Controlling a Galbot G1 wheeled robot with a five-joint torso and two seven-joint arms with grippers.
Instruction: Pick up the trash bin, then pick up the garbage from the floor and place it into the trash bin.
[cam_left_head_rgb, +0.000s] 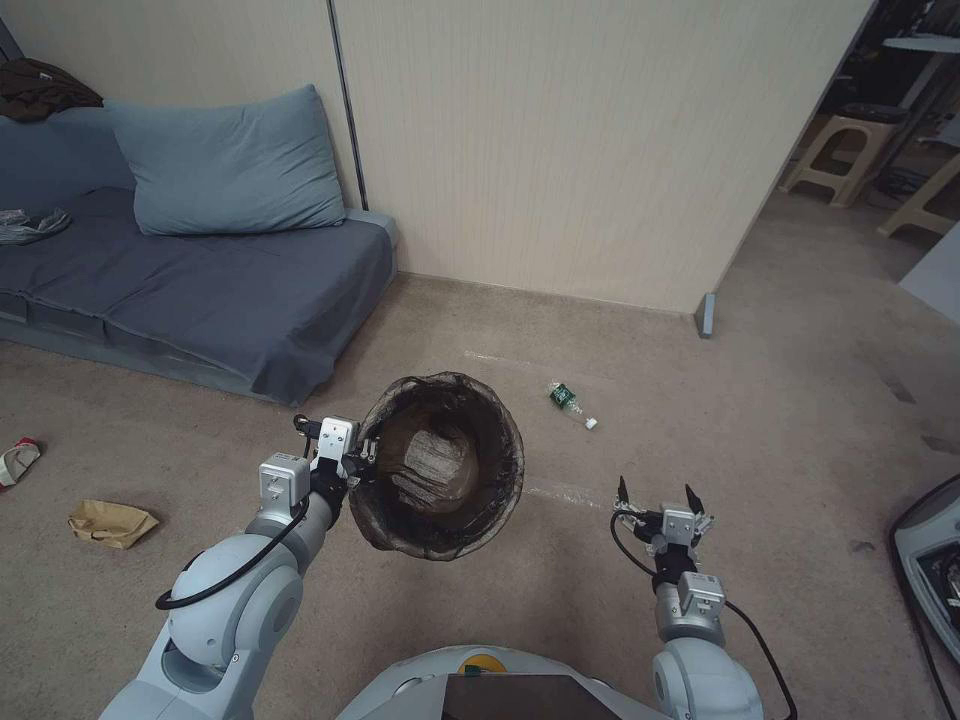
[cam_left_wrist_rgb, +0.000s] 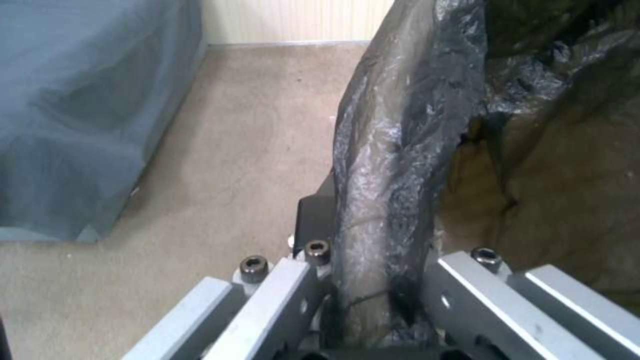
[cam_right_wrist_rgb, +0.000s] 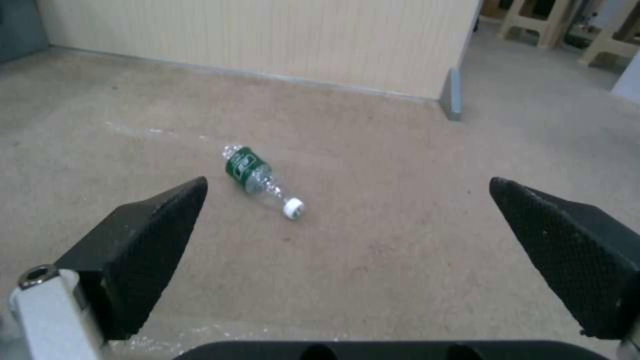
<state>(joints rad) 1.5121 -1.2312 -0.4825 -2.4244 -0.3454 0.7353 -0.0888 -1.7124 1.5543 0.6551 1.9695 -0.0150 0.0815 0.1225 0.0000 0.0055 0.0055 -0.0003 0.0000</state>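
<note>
My left gripper (cam_left_head_rgb: 362, 462) is shut on the rim of the trash bin (cam_left_head_rgb: 505, 470), a round bucket lined with a dark brown bag, held off the floor and tilted so its mouth faces me. In the left wrist view the bagged rim (cam_left_wrist_rgb: 393, 150) runs between my fingers. A green-labelled plastic bottle (cam_left_head_rgb: 571, 403) with a white cap lies on the carpet ahead and left of my right gripper (cam_left_head_rgb: 659, 492), which hangs open above the floor. The right wrist view shows the bottle (cam_right_wrist_rgb: 260, 179) lying beyond the spread fingertips (cam_right_wrist_rgb: 157, 225). A brown paper bag (cam_left_head_rgb: 112, 522) lies on the floor at left.
A blue-grey sofa bed (cam_left_head_rgb: 200, 280) with a pillow stands at back left against the wall. A red-and-white piece (cam_left_head_rgb: 18, 460) lies at the far left edge. A partition end (cam_left_head_rgb: 706, 313) and plastic stools (cam_left_head_rgb: 845, 150) stand at right. Open carpet lies around the bottle.
</note>
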